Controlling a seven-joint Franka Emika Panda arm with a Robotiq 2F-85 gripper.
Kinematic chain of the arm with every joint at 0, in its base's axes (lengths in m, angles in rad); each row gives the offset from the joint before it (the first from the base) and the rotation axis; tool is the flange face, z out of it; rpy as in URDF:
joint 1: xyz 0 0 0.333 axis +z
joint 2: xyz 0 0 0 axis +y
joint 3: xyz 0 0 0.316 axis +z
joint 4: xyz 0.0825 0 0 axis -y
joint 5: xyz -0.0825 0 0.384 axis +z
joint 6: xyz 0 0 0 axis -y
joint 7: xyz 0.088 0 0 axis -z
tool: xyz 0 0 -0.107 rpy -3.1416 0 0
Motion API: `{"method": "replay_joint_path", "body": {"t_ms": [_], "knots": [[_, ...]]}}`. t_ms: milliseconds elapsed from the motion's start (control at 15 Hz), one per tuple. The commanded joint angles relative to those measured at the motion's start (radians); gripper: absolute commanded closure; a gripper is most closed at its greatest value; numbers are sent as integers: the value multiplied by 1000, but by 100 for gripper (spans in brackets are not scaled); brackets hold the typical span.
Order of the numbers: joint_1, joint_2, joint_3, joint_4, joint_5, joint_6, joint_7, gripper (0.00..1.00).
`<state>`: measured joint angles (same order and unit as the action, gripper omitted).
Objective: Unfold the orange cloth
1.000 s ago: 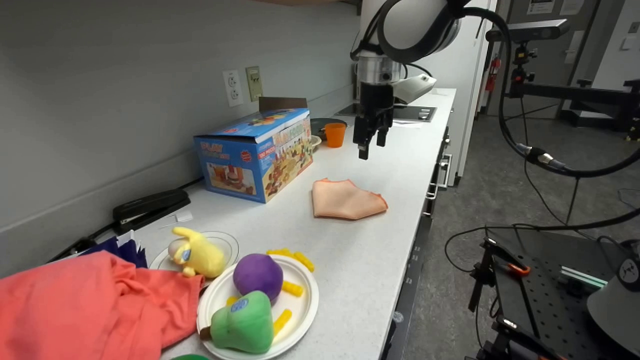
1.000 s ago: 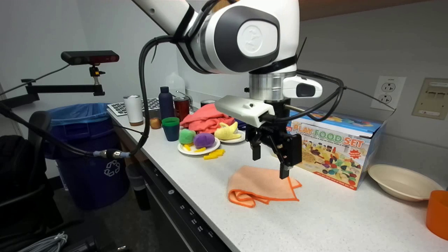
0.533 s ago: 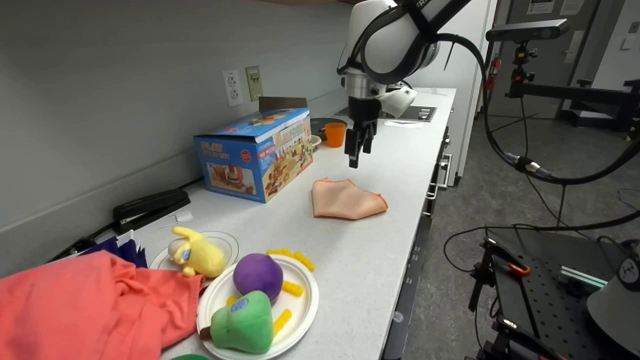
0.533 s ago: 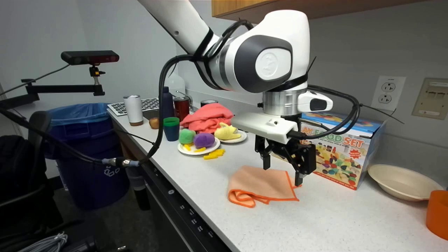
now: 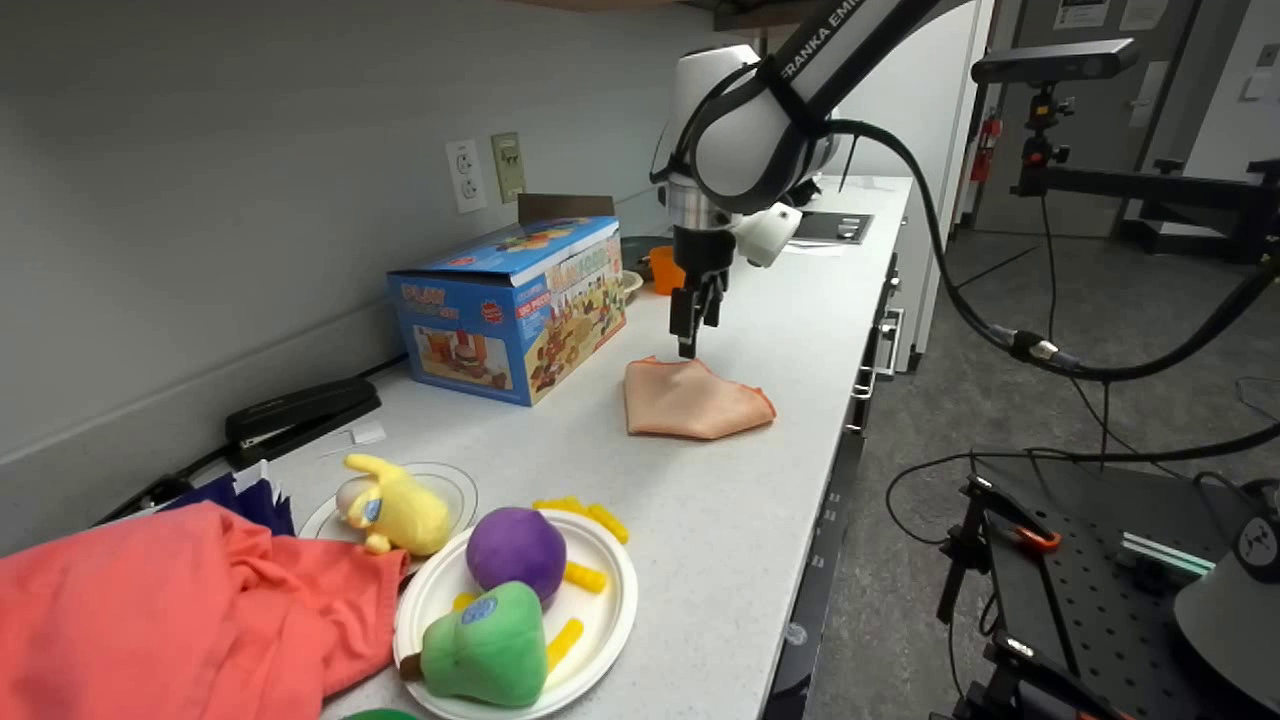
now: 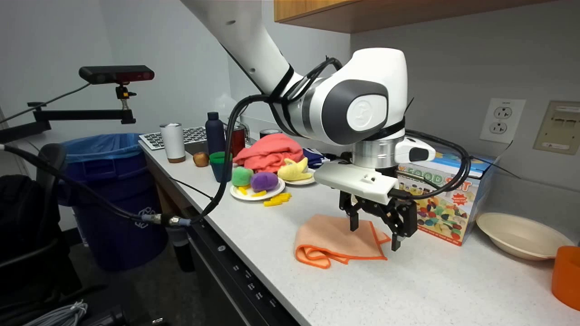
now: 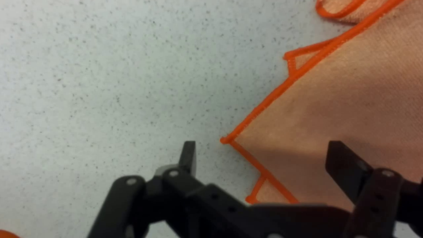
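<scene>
One “FRANKA” arm [image 5: 742, 152], jaws apart above a corner of orange cloth [image 6: 333, 237], and box [image 5: 515, 312], probably “PLAY FOOD”.

Gripper [image 6: 374, 238] (jaws apart) near orange cloth [image 6: 333, 237]

Orange cloth [image 6: 328, 234], folded over
Pale peach, edged bright orange, just below and right of centre in both exterior views; one corner points left in the wrist view.
</scene>
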<state>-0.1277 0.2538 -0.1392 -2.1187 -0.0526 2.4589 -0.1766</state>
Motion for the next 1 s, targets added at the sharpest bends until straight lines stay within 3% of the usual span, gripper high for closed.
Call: {"method": "replay_joint_path", "body": {"t_ms": [0,267,667,933], "knots": [[-20,66,21,61,15,4,-34,0],[-31,101,32,89,34,-1,-44,0],[-83,113,75,111,161,-17,-117,0],[-98,122,55,113,138,-17,-121,0]]}}
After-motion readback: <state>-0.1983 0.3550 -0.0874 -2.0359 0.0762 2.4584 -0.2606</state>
